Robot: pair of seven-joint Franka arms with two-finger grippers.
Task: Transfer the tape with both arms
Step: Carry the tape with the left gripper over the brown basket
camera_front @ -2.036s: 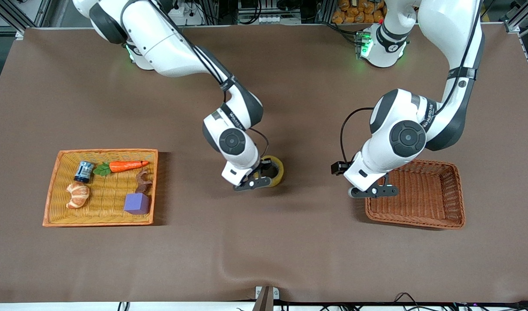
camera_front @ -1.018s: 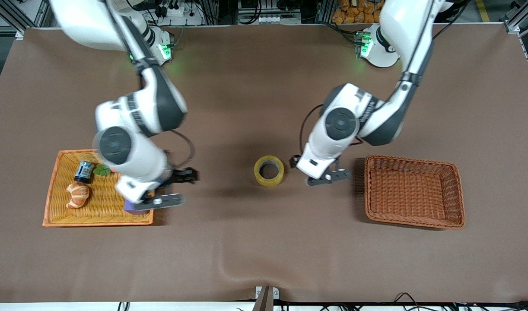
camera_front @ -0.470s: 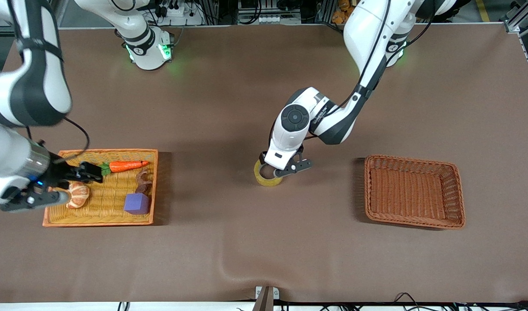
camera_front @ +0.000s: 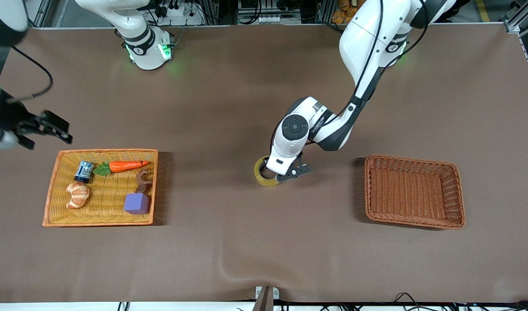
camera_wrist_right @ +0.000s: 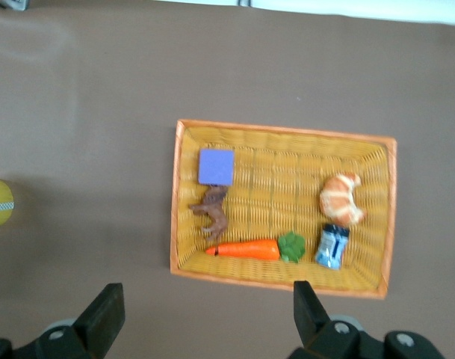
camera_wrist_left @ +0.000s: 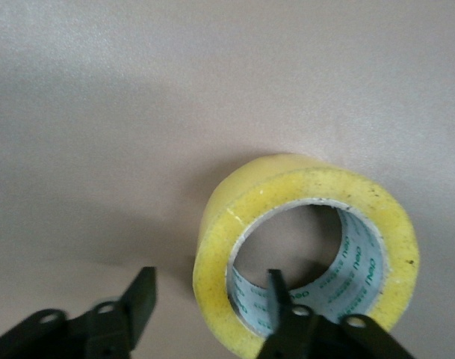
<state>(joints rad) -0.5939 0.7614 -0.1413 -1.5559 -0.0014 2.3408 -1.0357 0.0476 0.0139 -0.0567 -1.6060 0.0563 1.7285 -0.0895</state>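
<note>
While left claw (camera_wrist_left: pixel 212 310) straddles tape (camera_wrist_left: pixel 305 247) wall, right claw (camera_wrist_right: pixel 205 314) spread, baskets well apart.

So the table (camera_front: pixel 229 242) is covered in a brown cloth with a small ripple near the front camera's edge; three things sit straight on it, well apart; the tape (camera_front: pixel 262 176) lies flat near the middle, hole facing up; an orange wicker tray (camera_front: pixel 100 221) sits toward the right arm's end, with a few small items in it; a darker reddish-brown woven basket (camera_front: pixel 415 222) sits toward the left arm's end, all three about the same distance from the front camera.
</note>
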